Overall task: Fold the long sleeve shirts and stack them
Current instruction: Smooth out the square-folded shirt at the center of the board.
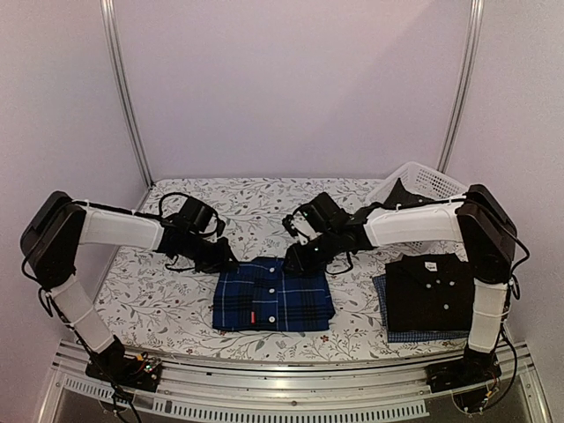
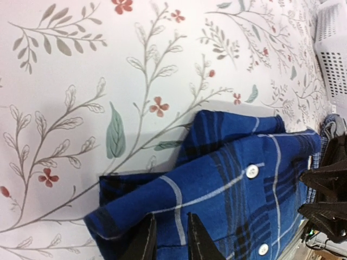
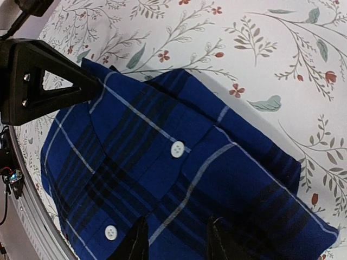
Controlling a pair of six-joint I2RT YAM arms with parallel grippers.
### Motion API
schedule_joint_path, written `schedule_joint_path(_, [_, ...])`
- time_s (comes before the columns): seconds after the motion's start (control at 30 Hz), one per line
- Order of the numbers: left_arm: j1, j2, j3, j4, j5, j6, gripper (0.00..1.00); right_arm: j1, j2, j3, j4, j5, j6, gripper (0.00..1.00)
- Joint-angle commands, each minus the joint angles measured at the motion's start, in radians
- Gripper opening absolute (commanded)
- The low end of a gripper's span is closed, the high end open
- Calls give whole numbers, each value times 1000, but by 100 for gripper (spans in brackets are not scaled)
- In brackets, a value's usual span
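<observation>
Plaid shirt [image 1: 271,298]: I see it folded on the tabletop [image 1: 159,300];
Left tool [image 2: 171,222]: narrowly parted, over its edge;
Right tool [image 3: 177,225]: wider, over its front;
Black shirt [image 1: 430,291]: folded, right

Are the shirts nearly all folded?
Nearly. The black shirt lies folded on the check shirt. The plaid shirt looks folded too, with the left end effector and right end effector at its far edge. To do: putting it on that pile.
</observation>
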Motion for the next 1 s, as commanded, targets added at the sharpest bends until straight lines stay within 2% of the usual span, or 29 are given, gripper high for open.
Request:
schedule_joint_path(0.0, [59, 76, 15, 60, 17, 32, 20, -87, -22, -53, 52, -25, 13, 35])
schedule_joint_path(0.3, [106, 187, 48, 81, 47, 54, 20, -186, 128, -26, 66, -80, 49, 32])
schedule_joint_path(0.37, [109, 189, 56, 76, 54, 61, 20, -193, 126, -25, 60, -79, 63, 32])
schedule_joint_path(0.5, [110, 176, 71, 56, 60, 72, 20, -188, 64, -24, 6, 21, 68, 35])
schedule_joint_path(0.63, [110, 139, 76, 37, 61, 78, 20, -139, -62, -19, -62, 151, 63, 42])
schedule_joint_path(0.73, [112, 98, 78, 20, 62, 80, 20, -72, -134, -3, -112, 262, 59, 51])
schedule_joint_path(0.97, [118, 9, 74, -29, 56, 82, 21, 106, -131, 70, -242, 369, 81, 59])
